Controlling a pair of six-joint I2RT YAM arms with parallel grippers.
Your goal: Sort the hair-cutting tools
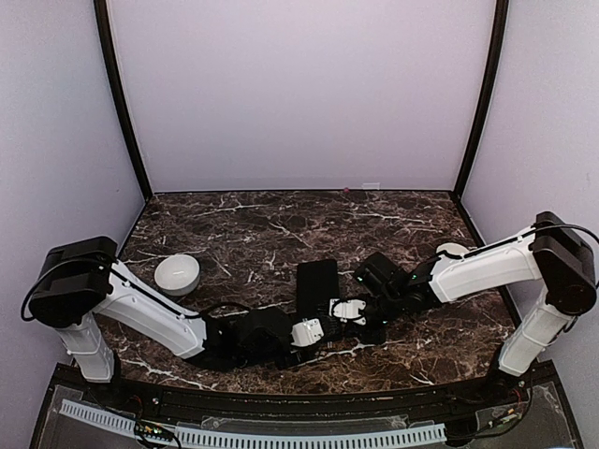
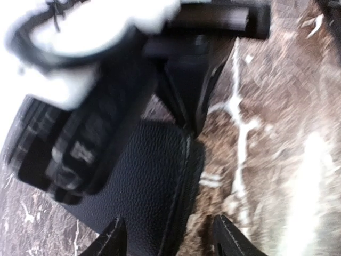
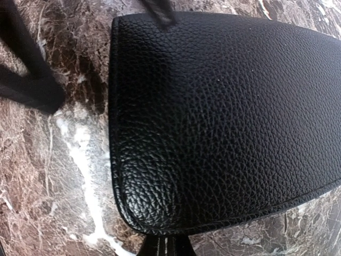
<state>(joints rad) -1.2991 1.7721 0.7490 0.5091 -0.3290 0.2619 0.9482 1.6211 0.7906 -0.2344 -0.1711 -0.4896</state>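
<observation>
Table (image 1: 234, 224): dark brown marble with white veins and a polished top. It fills the lower half of the overhead view.

Left arm (image 1: 150, 313): white shell, black joints. It lies low, from lower left toward centre. Right arm (image 1: 482, 267): same build, reaching in from the right edge and bent down to centre. The two wrists meet at lower centre over the case's near end.

Case (image 1: 316, 281): flat black rectangle at centre frame, with pebbled leather grain, a stitched rim and rounded corners.

White bowl (image 1: 176, 274): round and plain, left of centre, just beside the left arm. Second bowl (image 1: 452, 250): half hidden behind the right forearm.

Left gripper (image 2: 170, 237): fingers apart, released. The case's stitched edge lies in the gap, and nothing is grasped.

Right gripper (image 3: 166, 246): tips clenched together at the case's rim. I cannot tell whether they pinch it.

Hair-cutting tools: not made out in any view. The grippers and the case cover centre frame.
</observation>
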